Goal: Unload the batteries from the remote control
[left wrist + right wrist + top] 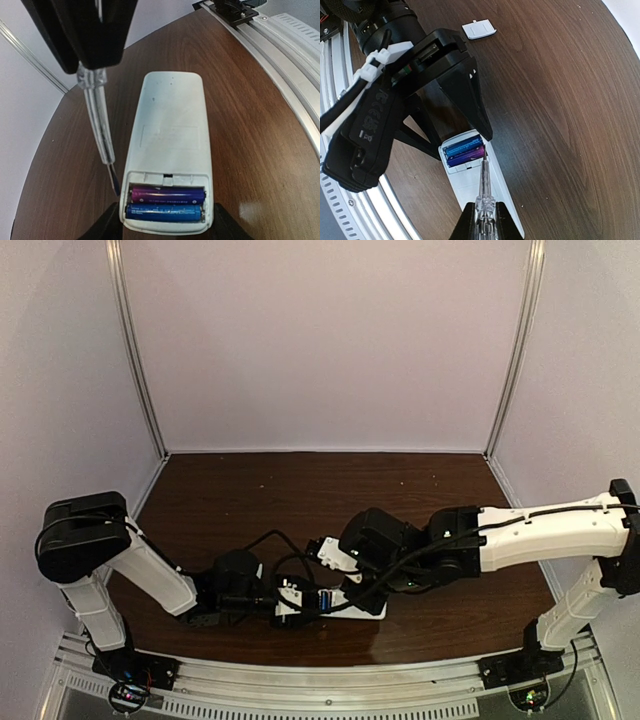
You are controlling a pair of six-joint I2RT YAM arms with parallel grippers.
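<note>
Left tool [167,225]: its two black fingers [111,222] were pressed against the long sides of the remote control [170,135], pinching the handset at the battery end.

The remote control lay back-up and flat on the tabletop [560,100]. In the top view it sat toward 6 o'clock, between the two arms. Its compartment was open and the batteries [165,202] lay side by side across it. In the left wrist view the purple-pink battery [167,194] lay on the 12 o'clock side, and the blue battery [162,212] on the 6 o'clock side, nearest the end wall.

Right tool [483,219]: closed on the clear handle of a slim screwdriver [483,185]. In the right wrist view the shaft pointed toward 12 o'clock along the white back. The tip stood at the compartment's edge beside the purple-pink battery, but contact could not be judged. In the left wrist view the same shaft descended from 11 o'clock, with the tip just beside the remote's 9 o'clock edge.

A small white cover [479,30] lay apart on the tabletop, toward 12 o'clock in the right wrist view.
</note>
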